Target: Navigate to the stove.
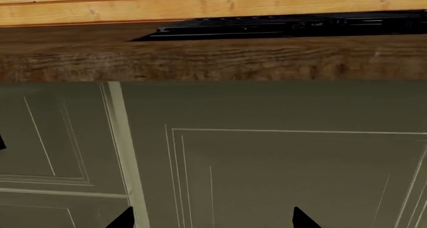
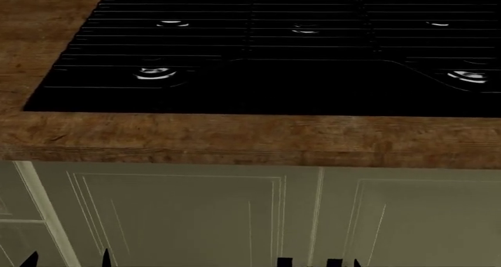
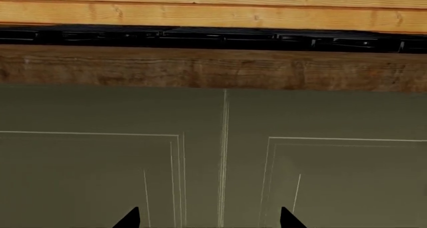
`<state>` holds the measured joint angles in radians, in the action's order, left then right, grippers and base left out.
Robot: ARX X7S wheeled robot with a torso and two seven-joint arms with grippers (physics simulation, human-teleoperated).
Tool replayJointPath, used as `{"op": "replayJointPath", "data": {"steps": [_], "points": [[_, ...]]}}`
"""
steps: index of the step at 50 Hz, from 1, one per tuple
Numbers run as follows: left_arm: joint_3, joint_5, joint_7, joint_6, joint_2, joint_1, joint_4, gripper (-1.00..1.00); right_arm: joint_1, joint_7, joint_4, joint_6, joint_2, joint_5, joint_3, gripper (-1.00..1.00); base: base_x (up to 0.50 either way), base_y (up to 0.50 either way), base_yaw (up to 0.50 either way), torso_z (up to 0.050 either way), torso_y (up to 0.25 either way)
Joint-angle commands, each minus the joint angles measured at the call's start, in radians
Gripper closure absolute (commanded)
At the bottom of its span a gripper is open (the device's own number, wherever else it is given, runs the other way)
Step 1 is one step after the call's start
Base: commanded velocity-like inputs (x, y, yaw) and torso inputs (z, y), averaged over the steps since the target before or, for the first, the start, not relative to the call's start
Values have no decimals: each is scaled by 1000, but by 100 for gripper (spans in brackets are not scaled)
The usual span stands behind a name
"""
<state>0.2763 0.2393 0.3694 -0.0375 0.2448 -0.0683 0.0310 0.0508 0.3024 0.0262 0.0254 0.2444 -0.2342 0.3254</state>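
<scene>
Head view: stove (image 2: 266,50) dead ahead, filling the upper frame, black grates and glossy burner caps (image 2: 154,73) set flush in the brown wood counter (image 2: 234,139). Pale cabinet doors (image 2: 180,220) below the counter edge. Dark fingertips of the left gripper (image 2: 68,259) and right gripper (image 2: 317,262) just poking up at the bottom edge, nothing between them.

Left wrist view: stove (image 1: 293,26) seen edge-on above the counter lip (image 1: 213,60), light wood panelling (image 1: 213,5) behind. Left gripper (image 1: 213,219) tips spread wide, empty.

Right wrist view: stove (image 3: 213,37) a thin black strip over the counter (image 3: 213,67). Right gripper (image 3: 210,219) tips apart, holding nothing, facing cabinet doors (image 3: 100,163).
</scene>
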Motion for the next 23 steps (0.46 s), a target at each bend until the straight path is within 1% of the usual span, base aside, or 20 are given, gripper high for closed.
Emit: {"op": "replayJointPath", "data": {"steps": [1,23], "points": [[-8,-18,-33,42,-13,16,-4,-100,-3,-25,-4,-8,-17,9,-25,-100,-13,-500,0,0,0],[-1,-12,-25,42,-5,17,-9,-100,-2,-17,-7,-6,-10,4,-16,-100,-9,-500,0,0,0]]}}
